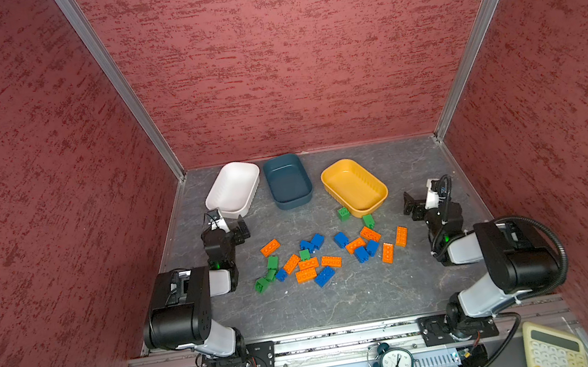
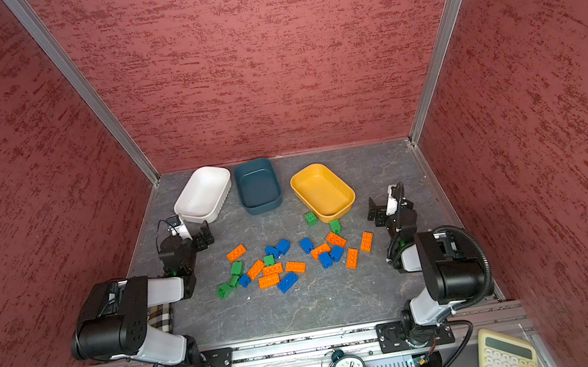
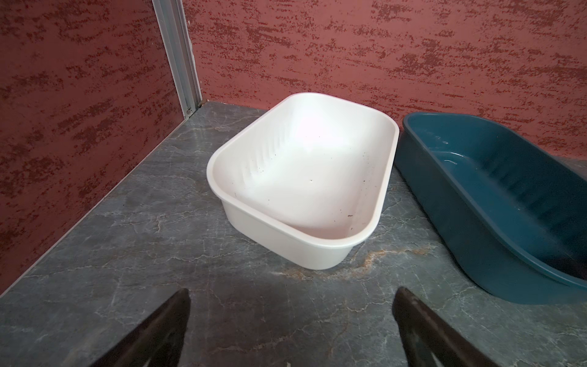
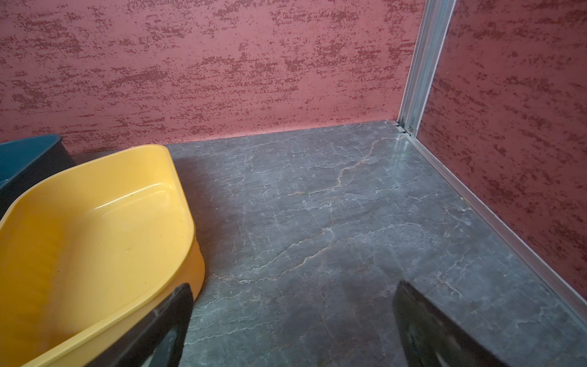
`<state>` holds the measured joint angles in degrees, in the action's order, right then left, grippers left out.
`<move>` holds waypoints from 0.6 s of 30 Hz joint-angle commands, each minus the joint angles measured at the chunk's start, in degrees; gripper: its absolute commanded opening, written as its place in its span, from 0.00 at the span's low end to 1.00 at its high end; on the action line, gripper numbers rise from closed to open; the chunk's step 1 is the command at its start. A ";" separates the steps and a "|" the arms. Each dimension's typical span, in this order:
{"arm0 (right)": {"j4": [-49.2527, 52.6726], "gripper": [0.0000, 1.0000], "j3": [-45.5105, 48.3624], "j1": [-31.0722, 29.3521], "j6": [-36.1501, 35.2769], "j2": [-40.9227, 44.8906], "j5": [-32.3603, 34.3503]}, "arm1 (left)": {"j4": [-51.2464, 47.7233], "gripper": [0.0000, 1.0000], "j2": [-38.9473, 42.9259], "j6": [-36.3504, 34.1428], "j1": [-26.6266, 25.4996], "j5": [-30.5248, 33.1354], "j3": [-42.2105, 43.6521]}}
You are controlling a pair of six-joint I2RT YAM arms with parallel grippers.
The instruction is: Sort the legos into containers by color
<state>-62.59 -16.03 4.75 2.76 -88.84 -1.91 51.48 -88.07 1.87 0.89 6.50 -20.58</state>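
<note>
Left gripper (image 3: 292, 290), right gripper (image 4: 293, 284): both released, flanking the legos (image 1: 308, 263), ready for picking; containers (image 1: 287, 181) beyond legos, seemingly unfilled.

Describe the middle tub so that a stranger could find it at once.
Three tubs stand in a row by the grey table's back wall. The middle tub sits between the white tub and the yellow tub. Only it is dark teal.

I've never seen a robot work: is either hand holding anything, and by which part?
Nothing is held. The left hand and the right hand are both open and empty, and the legos lie loose on the table.
</note>
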 commanded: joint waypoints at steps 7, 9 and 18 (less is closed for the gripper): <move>21.54 0.99 -8.32 0.17 2.33 12.78 1.85 | -15.65 0.99 11.53 -1.48 -2.43 4.23 -5.13; 31.03 0.99 -12.29 0.17 6.23 15.65 2.30 | -20.82 0.99 15.46 0.80 -3.61 8.79 -6.36; 56.75 0.99 -21.27 0.17 28.02 15.69 -8.98 | -43.20 0.99 23.41 18.17 -14.60 18.77 -13.46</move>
<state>-21.65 -34.44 4.75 21.78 -70.72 -4.75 19.27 -64.73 13.02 -10.17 20.73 -32.29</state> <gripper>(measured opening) 0.989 0.995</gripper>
